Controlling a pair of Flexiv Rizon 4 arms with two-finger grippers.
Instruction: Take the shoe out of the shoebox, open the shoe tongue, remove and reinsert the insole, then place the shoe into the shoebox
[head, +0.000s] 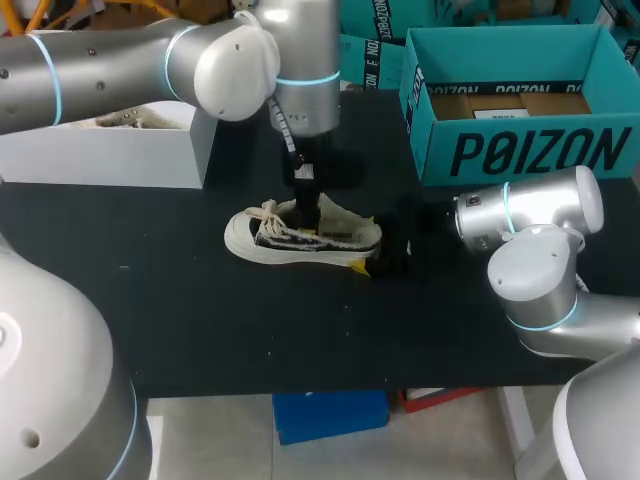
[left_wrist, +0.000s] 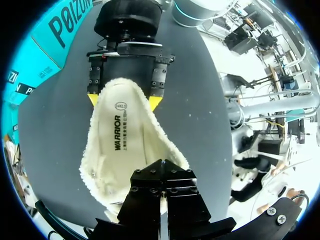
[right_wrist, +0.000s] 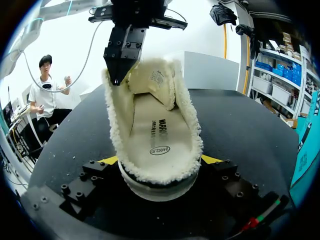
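Shoe (head: 300, 238) sat on its sole at centre of the head view, toe twd frame left, heel twd frame right. It was outside the shoebox (head: 520, 155), on the black table (head: 200, 320). The fleece-lined opening faced up. Insole (right_wrist: 160, 131) lay flat inside, printed side up. Tongue (right_wrist: 156, 80) stood folded up at the front of the opening.

R gripper (right_wrist: 160, 161) was clamped on the heel, w/ one yellow tip (right_wrist: 107, 160) on each side, both touching the shoe.

L gripper (left_wrist: 161, 197) came down from above at the shoe's mid. Its black fingers were drawn together on the fleece rim just beside the tongue, as the R wrist view showed. Its yellow tips didn't show in its own view.

L arm (head: 120, 65) entered from upper left of the head view and crossed to the middle. R arm (head: 540, 270) entered from lower right, its gripper reaching twd frame left to the heel.

The teal shoebox stood open at upper right, near the shoe but not touching it. A white box (head: 110, 155) sat at upper left, under the L arm.
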